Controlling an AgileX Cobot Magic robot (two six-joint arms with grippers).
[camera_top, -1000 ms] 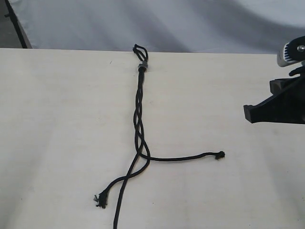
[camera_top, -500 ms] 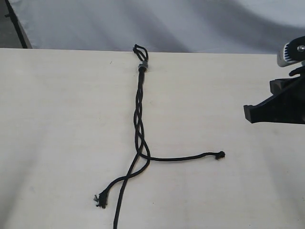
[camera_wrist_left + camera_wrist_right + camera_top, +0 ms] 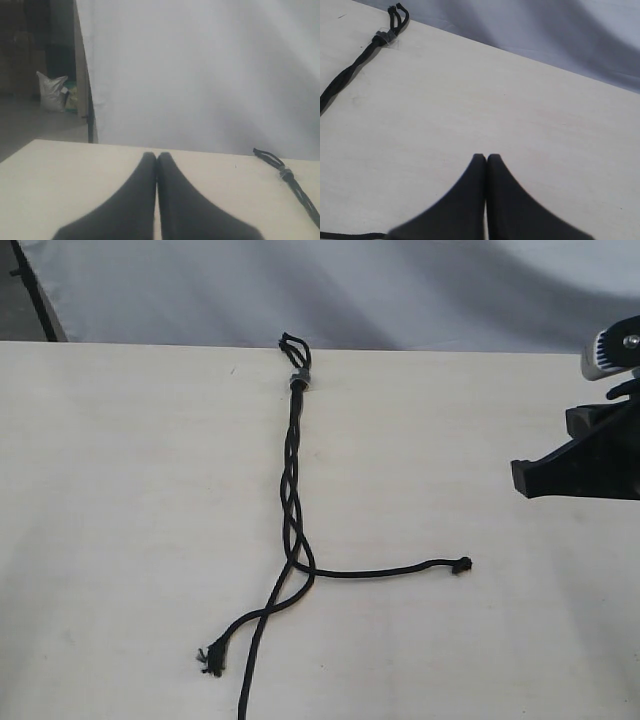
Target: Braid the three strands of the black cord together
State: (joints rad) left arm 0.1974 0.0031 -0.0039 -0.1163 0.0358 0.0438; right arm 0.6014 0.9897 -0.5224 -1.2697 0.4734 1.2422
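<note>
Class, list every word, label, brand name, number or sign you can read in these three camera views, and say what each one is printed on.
None: no text can be read in any view.
The black cord, its grey band, the table, the left gripper and the right gripper show no markings.
The white sack in the background is too blurred to tell.

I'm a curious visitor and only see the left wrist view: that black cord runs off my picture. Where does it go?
Observer: The cord lies twisted along the table, then splits into three loose strands.
Operator: Is anything holding them?
Observer: No, the right gripper is shut, empty, off to the side.
Operator: Where do the ends lie?
Observer: One end points rightward, a frayed one lies leftward, the third leaves the exterior view.
</note>
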